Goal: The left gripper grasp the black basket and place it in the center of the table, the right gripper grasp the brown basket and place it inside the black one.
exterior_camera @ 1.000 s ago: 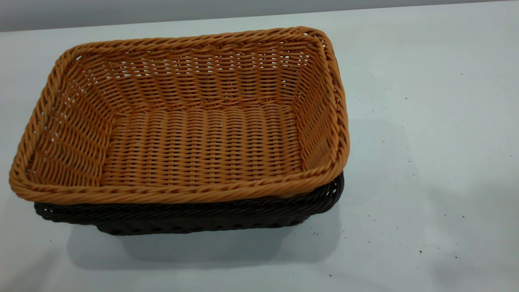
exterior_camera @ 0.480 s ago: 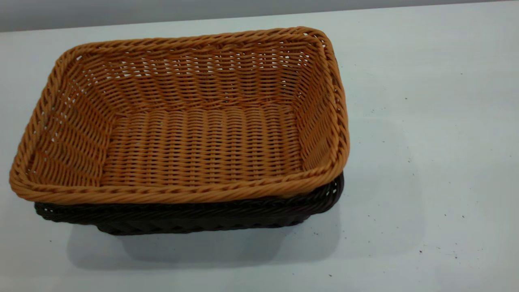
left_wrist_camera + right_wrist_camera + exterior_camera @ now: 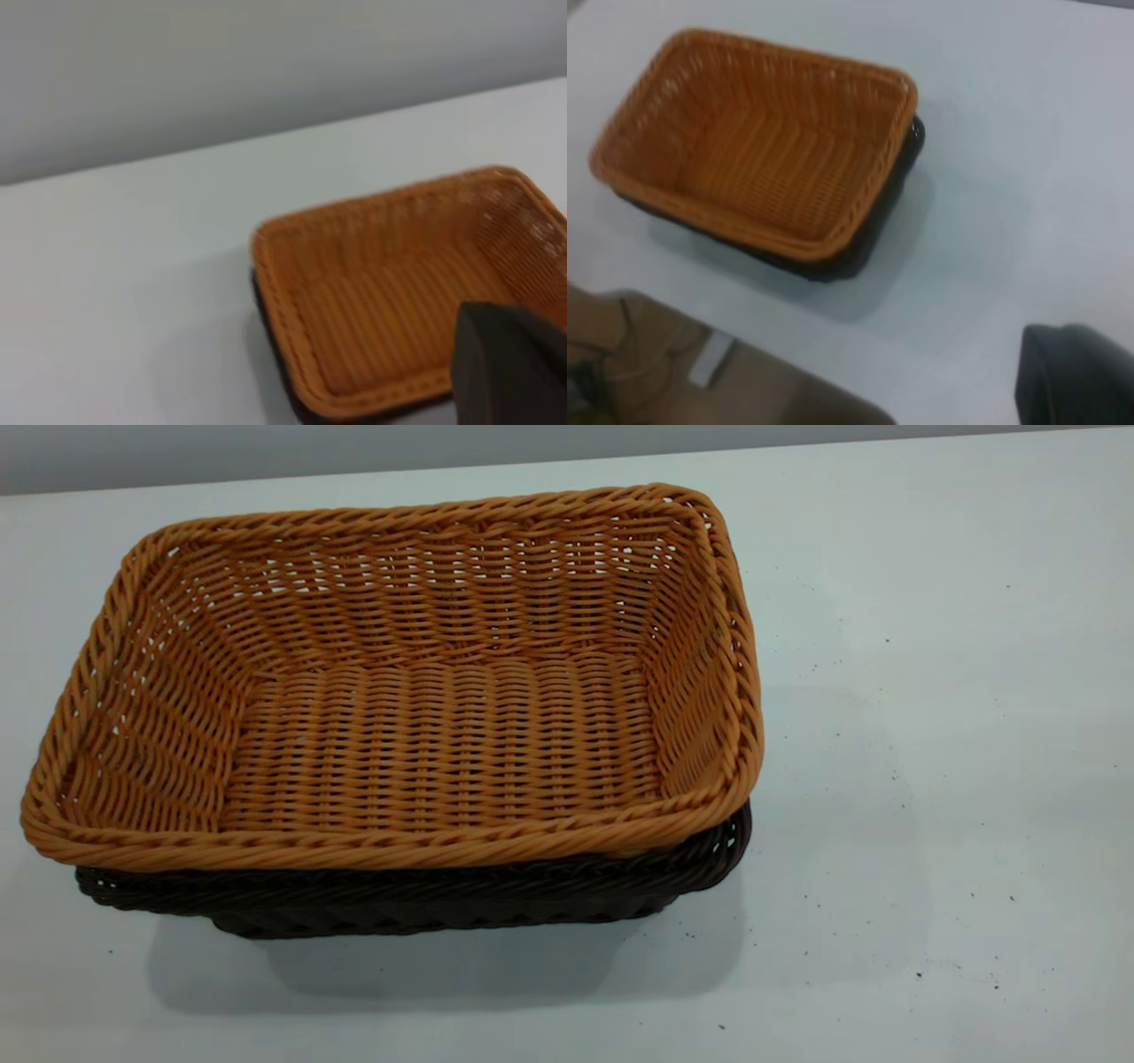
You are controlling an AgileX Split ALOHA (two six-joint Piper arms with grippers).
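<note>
The brown basket (image 3: pixel 443 735) sits nested inside the black basket (image 3: pixel 425 903) on the white table (image 3: pixel 930 735). Only the black basket's rim and front wall show under it. Neither gripper is in the exterior view. In the left wrist view a dark part of the left gripper (image 3: pixel 509 367) hangs in front of the brown basket (image 3: pixel 399 283), well away from it, and a dark strip of the black basket (image 3: pixel 264 323) shows. In the right wrist view a dark part of the right gripper (image 3: pixel 1081 376) is high above the table, far from the brown basket (image 3: pixel 762 142) and the black basket (image 3: pixel 877 235).
The table is bare to the right of the baskets, with tiny dark specks (image 3: pixel 917 974). A grey wall (image 3: pixel 266 452) runs behind the table. The right wrist view shows the table's edge and a brown floor (image 3: pixel 638 354) with a small white object (image 3: pixel 709 359).
</note>
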